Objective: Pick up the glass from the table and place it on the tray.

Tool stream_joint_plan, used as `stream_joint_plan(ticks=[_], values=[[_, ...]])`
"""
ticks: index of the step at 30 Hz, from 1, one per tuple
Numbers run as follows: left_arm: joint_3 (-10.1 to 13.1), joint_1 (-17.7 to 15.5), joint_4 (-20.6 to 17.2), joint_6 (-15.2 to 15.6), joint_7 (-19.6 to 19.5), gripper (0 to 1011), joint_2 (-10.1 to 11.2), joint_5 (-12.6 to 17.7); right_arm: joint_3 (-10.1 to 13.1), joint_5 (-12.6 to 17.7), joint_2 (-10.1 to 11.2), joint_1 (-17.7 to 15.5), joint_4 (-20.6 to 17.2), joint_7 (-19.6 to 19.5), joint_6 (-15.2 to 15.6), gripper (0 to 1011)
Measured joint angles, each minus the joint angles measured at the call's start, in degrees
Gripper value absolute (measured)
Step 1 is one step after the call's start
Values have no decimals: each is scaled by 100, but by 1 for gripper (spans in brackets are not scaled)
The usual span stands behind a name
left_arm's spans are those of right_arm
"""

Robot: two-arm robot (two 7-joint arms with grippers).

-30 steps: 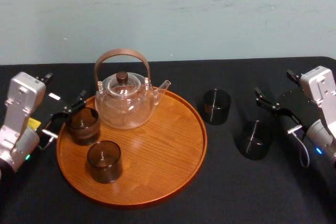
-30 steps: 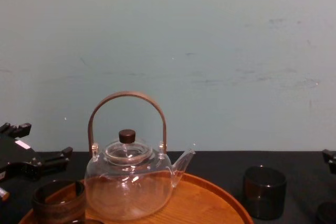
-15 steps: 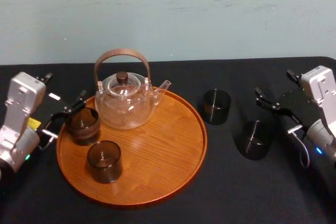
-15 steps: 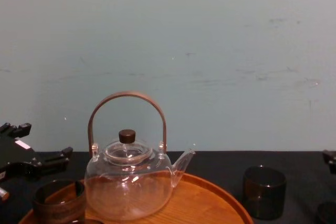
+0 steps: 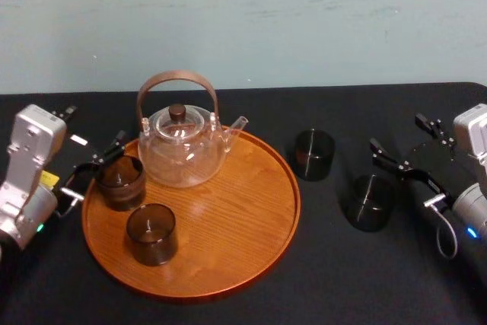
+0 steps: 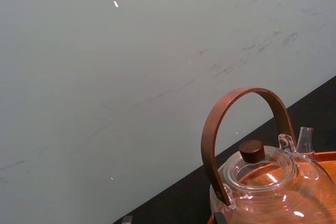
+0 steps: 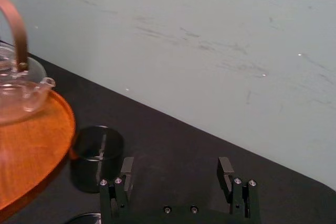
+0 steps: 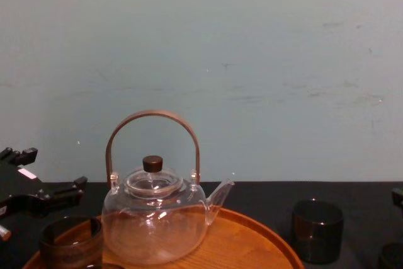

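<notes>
Two dark smoky glasses stand on the black table (image 5: 380, 279): a nearer glass (image 5: 369, 202) and a farther glass (image 5: 314, 154), both right of the round wooden tray (image 5: 259, 256). My right gripper (image 5: 397, 142) hovers open just right of the nearer glass, with nothing between its fingers. In the right wrist view the right gripper (image 7: 176, 167) stands open, with the farther glass (image 7: 97, 156) beyond one finger (image 7: 127, 166) and the tray (image 7: 37, 145) past it. My left gripper (image 5: 95, 129) sits open at the tray's left edge.
On the tray stand a clear glass teapot (image 5: 181, 146) with a brown hoop handle and two more dark glasses (image 5: 120, 180) (image 5: 151, 234). The tray's right half is bare wood. A pale wall (image 5: 304, 20) rises behind the table's far edge.
My right gripper has shifted slightly right and nearer to me, still open. The left arm, the glasses and the teapot have not moved.
</notes>
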Motion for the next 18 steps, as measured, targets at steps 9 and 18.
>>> stream_joint_plan(ticks=[9,18], values=[[0,0,0,0,0,1001,0,0,123,93,96,-392,-529,173,310,1004],[0,0,0,0,0,1001,0,0,240,48,121,-704,-922,202,470,1004]])
